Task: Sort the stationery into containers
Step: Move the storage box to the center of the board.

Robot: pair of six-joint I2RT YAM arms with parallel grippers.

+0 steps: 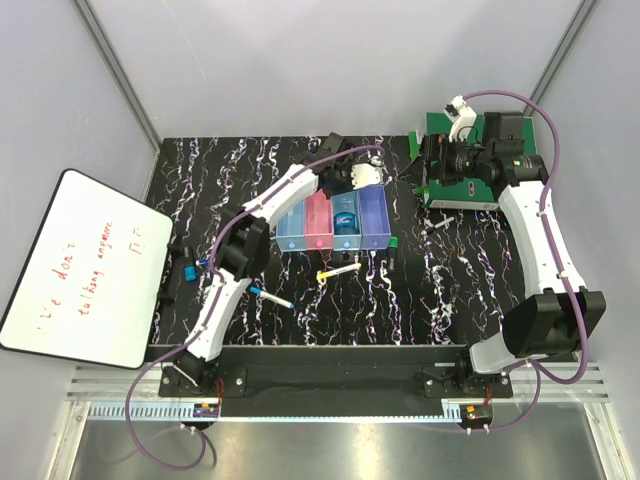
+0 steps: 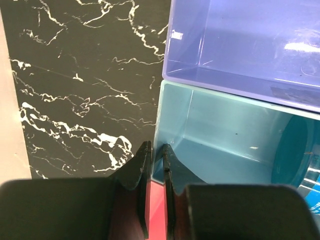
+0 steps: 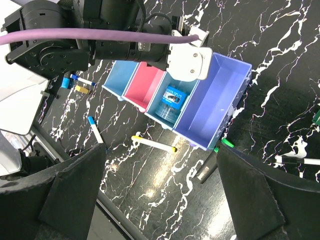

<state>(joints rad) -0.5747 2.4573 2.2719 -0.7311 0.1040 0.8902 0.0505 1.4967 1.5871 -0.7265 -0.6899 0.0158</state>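
Left gripper (image 2: 156,156) pinches a wall of the bins (image 2: 172,115); right gripper (image 3: 161,175) gapes empty; whiteboard (image 1: 60,295) reads "don't talking anymore".

The bins (image 2: 225,50) are glossy translucent plastic; the tabletop (image 2: 75,75) looks smooth, a black marbled finish, perhaps laminate.

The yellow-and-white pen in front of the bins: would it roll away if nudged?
The yellow-and-white pen looks slim and round, lying flat on the smooth table, so a sideways nudge would probably roll it. It looks straight, so likely stiff when lifted. Being thin, it is probably light.
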